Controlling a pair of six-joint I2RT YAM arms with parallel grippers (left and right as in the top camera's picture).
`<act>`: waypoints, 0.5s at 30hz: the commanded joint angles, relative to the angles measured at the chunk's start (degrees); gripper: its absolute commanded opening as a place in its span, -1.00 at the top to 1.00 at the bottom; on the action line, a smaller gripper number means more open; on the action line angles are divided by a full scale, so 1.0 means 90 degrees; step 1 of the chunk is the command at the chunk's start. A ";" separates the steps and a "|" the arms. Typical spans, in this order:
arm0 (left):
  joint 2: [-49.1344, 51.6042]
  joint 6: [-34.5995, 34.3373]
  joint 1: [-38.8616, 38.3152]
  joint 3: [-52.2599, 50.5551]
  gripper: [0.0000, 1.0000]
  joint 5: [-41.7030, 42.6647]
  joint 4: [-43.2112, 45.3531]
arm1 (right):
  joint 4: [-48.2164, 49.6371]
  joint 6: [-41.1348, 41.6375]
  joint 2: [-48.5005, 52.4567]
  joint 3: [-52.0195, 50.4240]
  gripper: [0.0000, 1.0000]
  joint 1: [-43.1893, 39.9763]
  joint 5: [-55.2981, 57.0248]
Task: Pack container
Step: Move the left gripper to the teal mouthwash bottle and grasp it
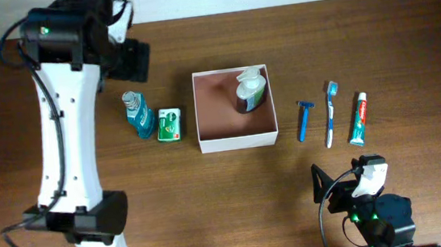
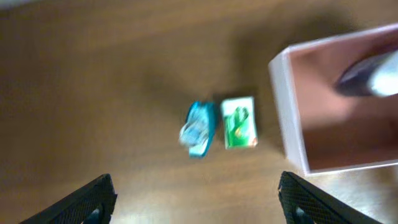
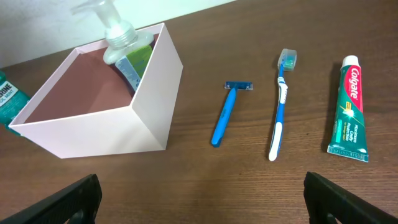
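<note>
While hanging left end effector released by mouthwash, rests right end effector released before razor, ready to fill container from both sides.

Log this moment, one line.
container: pump bottle inside | left of it: mouthwash, green box | right: razor, toothbrush, toothpaste | left fingers: open, empty | right fingers: open, empty

Container cropped, blurred bottle perhaps inside
</note>
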 commanded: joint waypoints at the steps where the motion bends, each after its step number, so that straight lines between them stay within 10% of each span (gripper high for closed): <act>1: 0.0100 -0.0070 0.0321 -0.1117 -0.72 0.0238 0.0223 | -0.0007 -0.0039 -0.0046 -0.0039 -0.97 -0.0044 0.0034; 15: 0.0100 0.0471 0.0510 -0.4415 -0.62 0.0903 0.2732 | -0.0005 -0.0039 -0.0046 -0.0039 -0.98 -0.0041 0.0034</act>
